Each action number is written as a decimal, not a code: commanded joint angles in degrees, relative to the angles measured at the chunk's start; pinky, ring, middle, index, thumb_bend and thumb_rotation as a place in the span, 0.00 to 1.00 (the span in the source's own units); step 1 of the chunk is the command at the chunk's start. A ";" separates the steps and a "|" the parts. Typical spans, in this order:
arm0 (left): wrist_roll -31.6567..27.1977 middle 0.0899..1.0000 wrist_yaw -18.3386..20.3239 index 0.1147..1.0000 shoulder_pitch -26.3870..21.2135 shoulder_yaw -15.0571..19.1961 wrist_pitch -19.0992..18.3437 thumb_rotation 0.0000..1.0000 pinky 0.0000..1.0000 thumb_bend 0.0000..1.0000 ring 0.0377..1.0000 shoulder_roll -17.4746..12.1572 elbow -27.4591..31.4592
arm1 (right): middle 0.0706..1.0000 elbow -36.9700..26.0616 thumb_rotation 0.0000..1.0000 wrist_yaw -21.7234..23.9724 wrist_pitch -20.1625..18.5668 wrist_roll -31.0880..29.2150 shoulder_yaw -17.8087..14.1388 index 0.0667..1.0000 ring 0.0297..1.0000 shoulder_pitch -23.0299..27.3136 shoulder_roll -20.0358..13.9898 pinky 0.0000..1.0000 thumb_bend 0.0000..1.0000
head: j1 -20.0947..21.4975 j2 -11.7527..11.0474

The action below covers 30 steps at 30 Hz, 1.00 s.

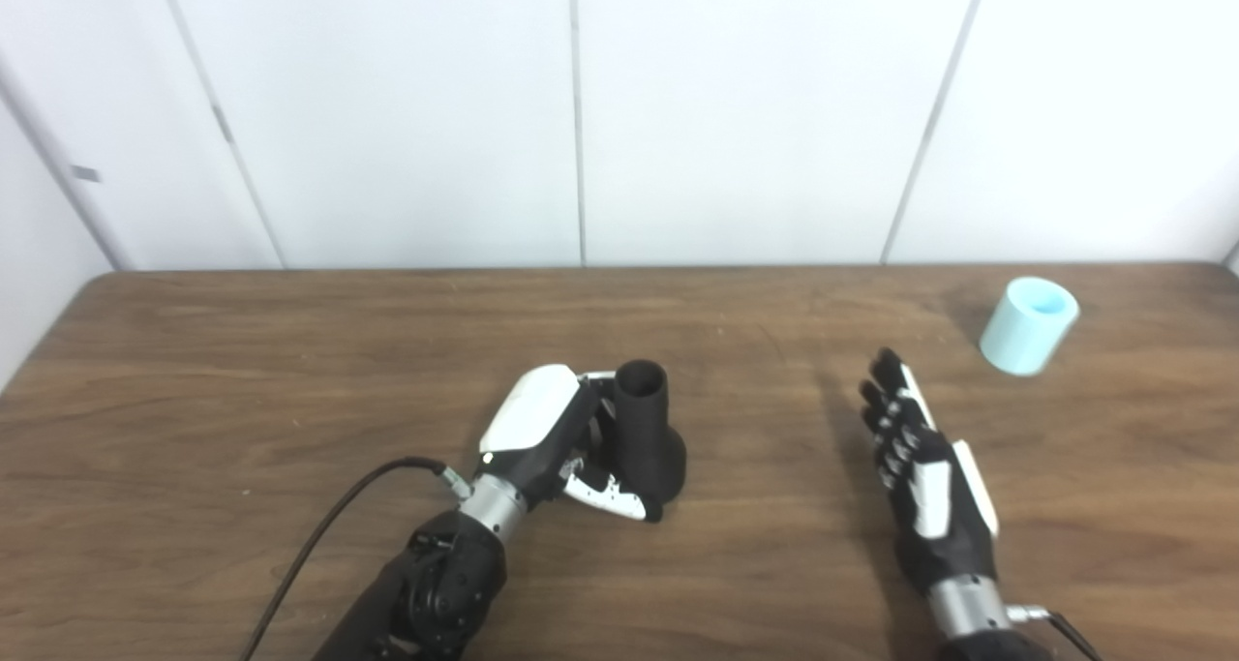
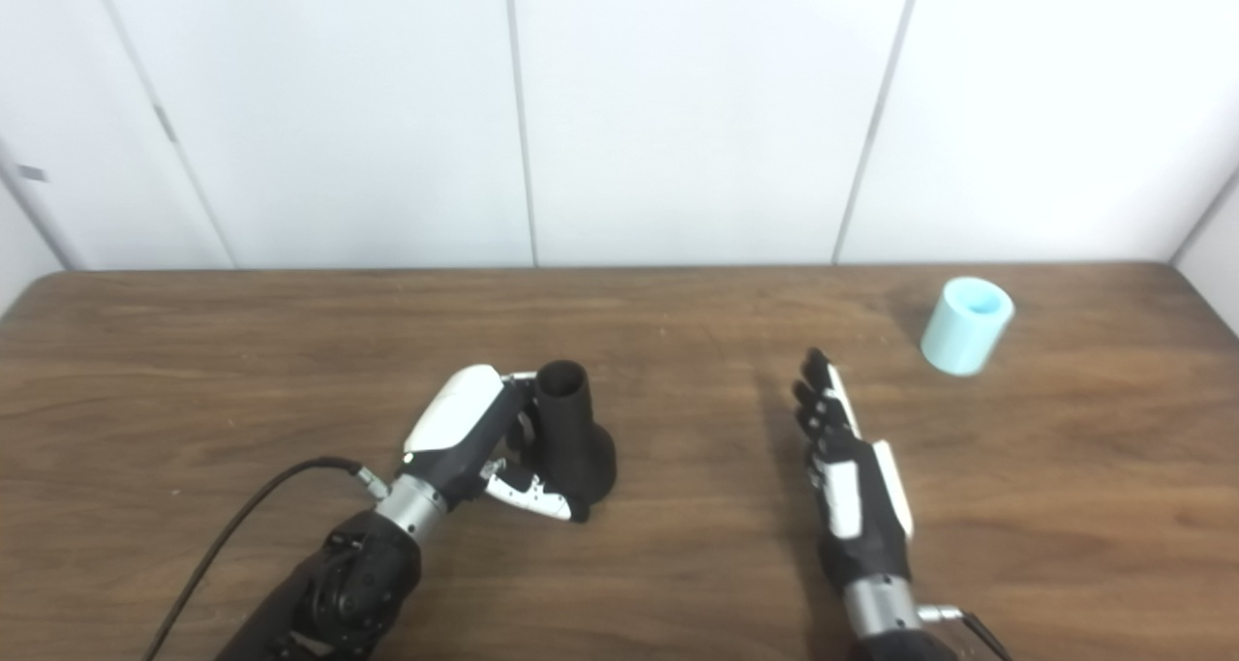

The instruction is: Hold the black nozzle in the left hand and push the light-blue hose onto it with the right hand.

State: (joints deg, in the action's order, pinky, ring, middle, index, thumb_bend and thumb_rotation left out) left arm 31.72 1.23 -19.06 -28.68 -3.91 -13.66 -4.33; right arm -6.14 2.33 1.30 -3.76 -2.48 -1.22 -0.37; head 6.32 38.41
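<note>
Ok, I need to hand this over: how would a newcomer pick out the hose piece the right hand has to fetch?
Start at the wooden table and look to its far right corner, near the white wall. Beyond the open right hand and apart from it sits the light-blue hose, a short hollow cylinder upright on the tabletop. It is the only pale, coloured thing; the black nozzle stands mid-table at the left hand.

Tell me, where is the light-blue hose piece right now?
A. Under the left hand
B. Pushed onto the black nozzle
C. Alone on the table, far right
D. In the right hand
C: the hose sits by itself on the table, beyond the open, empty right hand, while the left hand wraps the nozzle.
</note>
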 commanded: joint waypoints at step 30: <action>2.08 0.40 9.50 0.43 4.59 -7.20 0.81 0.00 0.45 0.53 0.40 -2.02 -1.21 | 1.00 -3.34 1.00 -3.00 -3.61 2.30 2.27 1.00 0.98 0.02 2.34 1.00 0.72 | 4.21 2.13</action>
State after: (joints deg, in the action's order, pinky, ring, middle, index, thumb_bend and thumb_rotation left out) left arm 32.77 3.36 -19.23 -32.76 -1.07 -14.51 -2.73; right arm -7.99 -0.74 -2.79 -1.47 -0.31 -1.95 1.97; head 10.46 40.52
